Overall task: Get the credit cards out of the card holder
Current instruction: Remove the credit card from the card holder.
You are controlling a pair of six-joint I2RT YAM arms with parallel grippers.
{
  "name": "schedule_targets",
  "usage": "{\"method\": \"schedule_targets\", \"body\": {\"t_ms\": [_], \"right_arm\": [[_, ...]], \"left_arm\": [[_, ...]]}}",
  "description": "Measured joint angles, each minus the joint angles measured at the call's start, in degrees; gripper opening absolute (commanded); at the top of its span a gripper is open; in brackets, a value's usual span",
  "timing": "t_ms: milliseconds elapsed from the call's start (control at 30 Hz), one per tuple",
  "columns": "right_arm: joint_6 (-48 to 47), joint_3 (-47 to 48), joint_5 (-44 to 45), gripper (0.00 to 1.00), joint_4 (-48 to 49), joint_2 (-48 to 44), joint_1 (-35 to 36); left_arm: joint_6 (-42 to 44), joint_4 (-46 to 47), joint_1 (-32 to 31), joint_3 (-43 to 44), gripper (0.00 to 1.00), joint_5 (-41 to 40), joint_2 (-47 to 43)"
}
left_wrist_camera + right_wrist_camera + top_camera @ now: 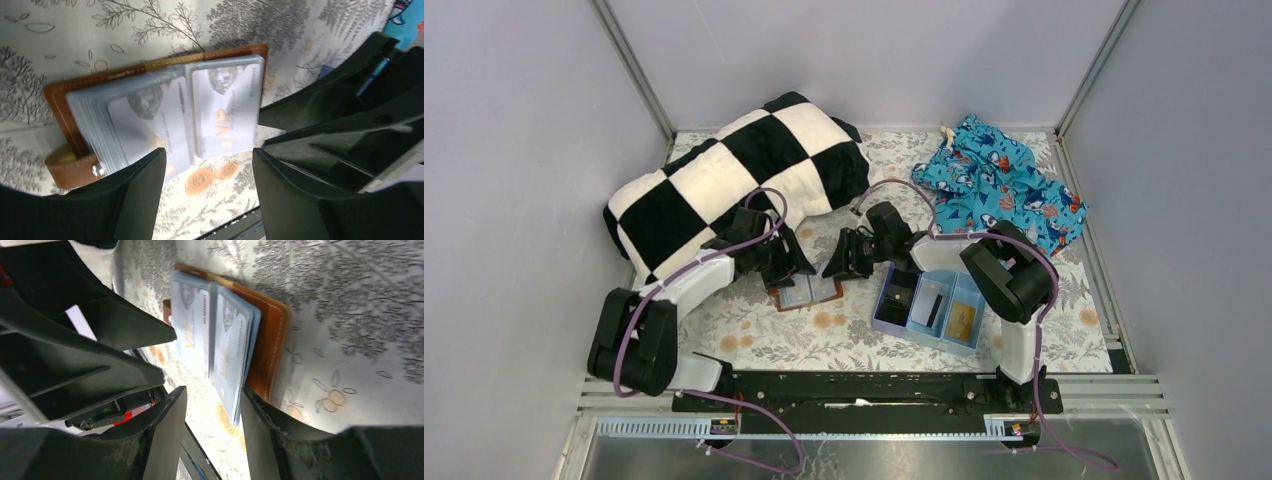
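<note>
Open card holder (pixel 125 85) beyond parted fingers (pixel 135 200)

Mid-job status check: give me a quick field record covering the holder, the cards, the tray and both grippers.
holder: brown leather bifold card holder, lying open on the floral table cover
cards in holder: pale whitish VIP card and second pale card, both in clear sleeves
cards out: flat orange-gold card, in the right-hand compartment of the light blue three-compartment tray
left gripper: open, empty, over the holder
right gripper: open, empty, at the holder's edge
task state: not finished
</note>
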Motion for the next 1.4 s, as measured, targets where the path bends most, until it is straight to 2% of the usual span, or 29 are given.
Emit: {"method": "schedule_targets", "body": {"t_ms": [267, 467, 733, 1000, 1167, 1400], "right_arm": [[0.4, 2.0, -3.4, 0.51, 2.4, 0.0, 3.2], [1.1, 5.4, -4.5, 0.52, 4.7, 0.4, 5.9], [2.3, 11.1, -5.2, 0.53, 5.0, 6.3, 6.8], [1.9, 9.7, -4.3, 0.52, 3.7, 6.2, 6.8], [0.0, 7.6, -1.6, 0.50, 0.5, 4.3, 6.8], [0.2, 7.5, -1.2, 0.44, -0.1, 4.2, 6.8]], "left_arm": [[1.7, -10.0, 2.0, 9.4, 0.72, -2.3, -11.6], [1.9, -13.2, 6.5, 9.3, 0.72, -3.3, -17.6], [1.3, -15.5, 9.5, 2.9, 0.72, -3.3, -17.7], [1.2, -14.0, 9.8, 1.6, 0.72, -2.8, -17.4], [1.1, -10.3, 9.8, -1.7, 0.71, -0.3, -13.6], [0.5, -5.9, 9.8, -4.6, 0.58, -0.7, -9.5]]}}
